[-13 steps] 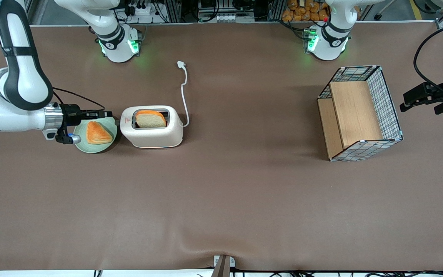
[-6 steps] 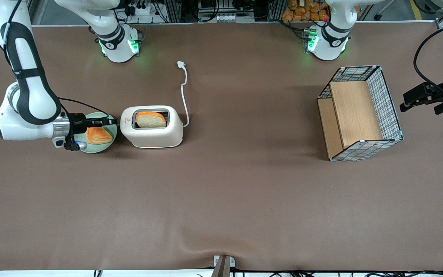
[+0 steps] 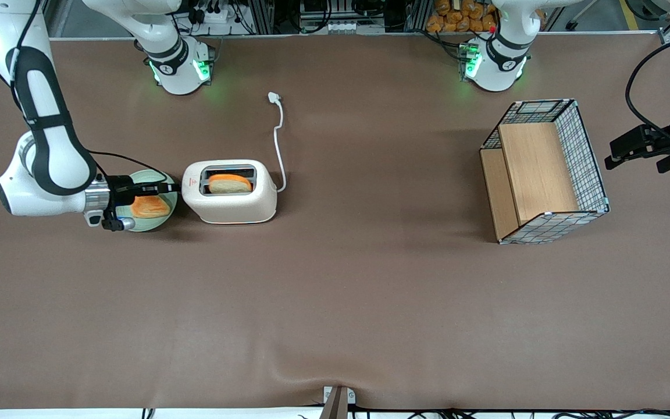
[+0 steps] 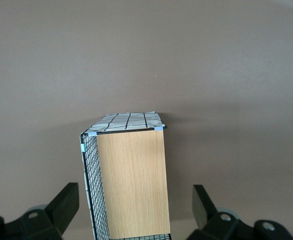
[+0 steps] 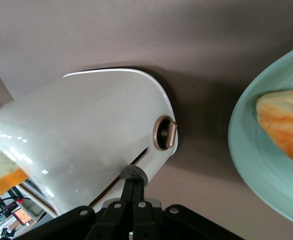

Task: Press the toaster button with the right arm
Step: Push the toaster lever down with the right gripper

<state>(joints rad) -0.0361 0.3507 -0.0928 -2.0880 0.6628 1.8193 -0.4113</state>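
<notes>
The toaster sits on the table with bread sticking out of its slot. The right arm reaches over a green plate. Its pincer, fingers together, presses on the button at the toaster's end.

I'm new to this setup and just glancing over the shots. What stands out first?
The cream-white toaster with a bread slice in its slot, the right arm's gripper at the lever knob on its end, fingers shut. Beside it, under the gripper, a green plate holds another orange-crusted slice. Toward the parked arm's end stands a wire-and-wood basket.
</notes>
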